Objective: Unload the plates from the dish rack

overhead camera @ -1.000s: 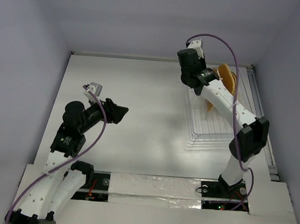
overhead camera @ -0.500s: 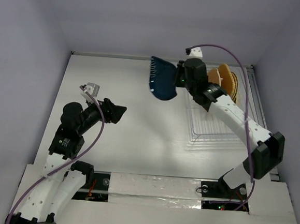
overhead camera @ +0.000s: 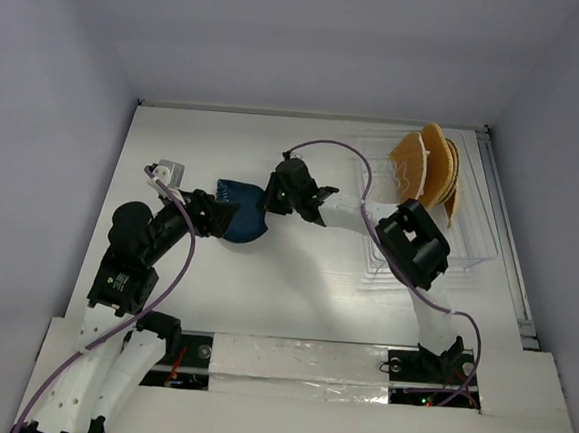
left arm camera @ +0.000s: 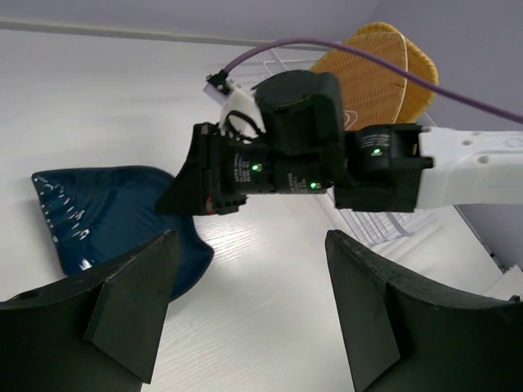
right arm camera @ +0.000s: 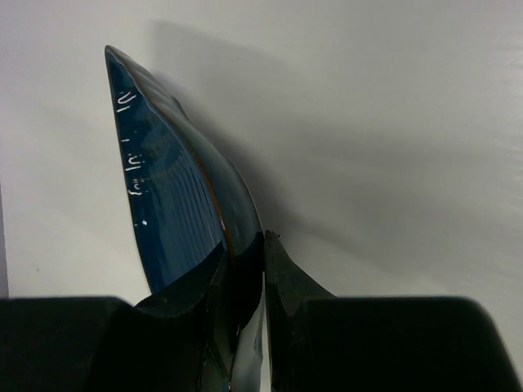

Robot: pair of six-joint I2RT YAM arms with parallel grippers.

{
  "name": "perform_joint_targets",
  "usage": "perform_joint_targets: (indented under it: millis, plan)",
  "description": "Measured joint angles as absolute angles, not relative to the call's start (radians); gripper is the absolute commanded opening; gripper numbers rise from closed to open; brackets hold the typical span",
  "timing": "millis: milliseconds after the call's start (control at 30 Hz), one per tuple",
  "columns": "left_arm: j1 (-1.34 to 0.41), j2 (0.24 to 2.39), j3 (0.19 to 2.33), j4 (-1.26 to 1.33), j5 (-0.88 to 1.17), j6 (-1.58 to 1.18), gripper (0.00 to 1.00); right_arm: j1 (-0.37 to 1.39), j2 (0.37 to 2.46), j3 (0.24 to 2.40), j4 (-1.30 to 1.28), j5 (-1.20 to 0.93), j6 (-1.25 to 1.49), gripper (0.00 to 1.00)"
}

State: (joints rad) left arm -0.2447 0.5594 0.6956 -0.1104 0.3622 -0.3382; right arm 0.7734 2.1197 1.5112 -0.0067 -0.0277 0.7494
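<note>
My right gripper is shut on the right edge of the dark blue plate, holding it low over the white table left of the rack. In the right wrist view the plate stands edge-on between my fingers. My left gripper is open and empty, right beside the plate's left side. Its view shows the plate by its left finger and the right gripper ahead. Several orange-tan plates stand upright in the clear dish rack.
The rack sits at the table's right side, near the right wall. The right arm's forearm stretches across the table's middle from the rack side. A purple cable loops above it. White walls enclose the table on three sides.
The right arm has swung left from the rack and lowered the blue plate to the table's middle-left. The left gripper has stayed about where it was, now beside the plate.
</note>
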Motion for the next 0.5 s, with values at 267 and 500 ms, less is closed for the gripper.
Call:
perform_joint_targets:
  millis: [267,500]
  plan:
    - [-0.245,0.561,0.696,-0.11,0.369,-0.338,0.69,0.795,2.256,1.617,0.07,-0.045,0.897,0.02]
    - [-0.245,0.566,0.696,-0.11,0.371,-0.338,0.69,0.843,2.383,1.698,0.161,-0.047,1.063,0.18]
